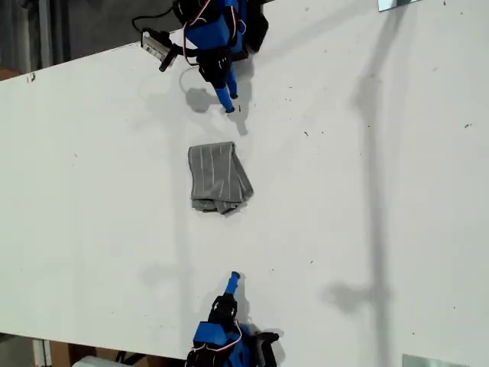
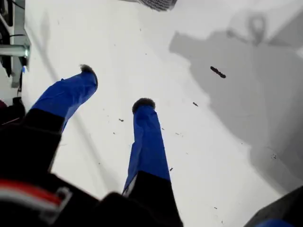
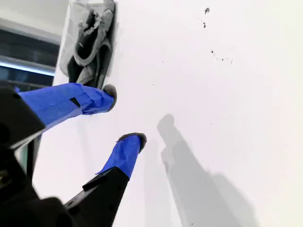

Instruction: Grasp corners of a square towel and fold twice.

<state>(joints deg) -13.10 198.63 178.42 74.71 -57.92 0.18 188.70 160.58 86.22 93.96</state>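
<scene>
**What the views hide or cut off**

The grey striped soft cloth towel [image 2: 157,4] shows only as a sliver, cut by the first wrist view's edge. In the exterior view both blue arms are cut by the frame edges, and their jaws are too small to judge. The towel's folded-under layers stay hidden.

My first gripper [image 2: 113,90]: blue-taped jaws parted, nothing between them, angled down. My second gripper [image 3: 124,116]: jaws apart too, empty. Exterior view: one arm [image 1: 216,42] at top centre, another arm [image 1: 225,325] at bottom centre, tips facing each other.
</scene>
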